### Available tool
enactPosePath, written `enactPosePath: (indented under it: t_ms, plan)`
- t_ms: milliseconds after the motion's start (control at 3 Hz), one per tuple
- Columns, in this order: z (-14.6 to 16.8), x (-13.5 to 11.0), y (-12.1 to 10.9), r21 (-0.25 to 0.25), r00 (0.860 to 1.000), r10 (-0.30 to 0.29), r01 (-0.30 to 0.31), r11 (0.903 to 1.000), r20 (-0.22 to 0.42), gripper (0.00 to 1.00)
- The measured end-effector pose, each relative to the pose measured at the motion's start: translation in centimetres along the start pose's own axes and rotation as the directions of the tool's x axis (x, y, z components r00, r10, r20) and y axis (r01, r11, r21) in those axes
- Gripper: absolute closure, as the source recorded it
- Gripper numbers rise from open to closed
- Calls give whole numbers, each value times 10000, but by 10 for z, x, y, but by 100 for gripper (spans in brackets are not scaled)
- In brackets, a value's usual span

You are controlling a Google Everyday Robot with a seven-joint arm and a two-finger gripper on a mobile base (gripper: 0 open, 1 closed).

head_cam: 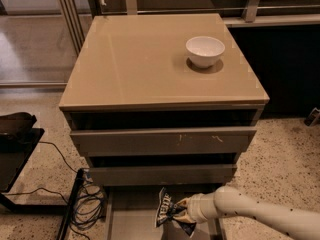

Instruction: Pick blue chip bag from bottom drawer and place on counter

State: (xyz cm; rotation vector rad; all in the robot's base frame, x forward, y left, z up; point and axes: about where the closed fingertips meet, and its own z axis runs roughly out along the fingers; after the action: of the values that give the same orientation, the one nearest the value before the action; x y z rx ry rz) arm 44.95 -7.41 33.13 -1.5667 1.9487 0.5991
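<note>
The blue chip bag (168, 211), dark navy with white lettering, hangs crumpled and upright above the floor of the open bottom drawer (131, 219). My gripper (182, 210) comes in from the lower right on a white arm and is shut on the bag's right side. The glossy tan counter (140, 59) tops the cabinet above, well over the bag. The drawer's front part is cut off by the picture's lower edge.
A white bowl (205, 50) stands on the counter's back right. Two upper drawers (162, 140) with taupe fronts sit just above the bag. Black cables (87, 204) and a black stand (15, 154) lie on the speckled floor at left.
</note>
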Motion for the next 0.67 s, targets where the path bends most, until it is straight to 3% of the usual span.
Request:
enactPosePath:
  t_ms: [333,667]
  plan:
    - [-57,-56,-6,570,9966,-816,823,9950,-143,100]
    - [-111,-115,-9,1185,9847,-1688,1728,9778,-429,100]
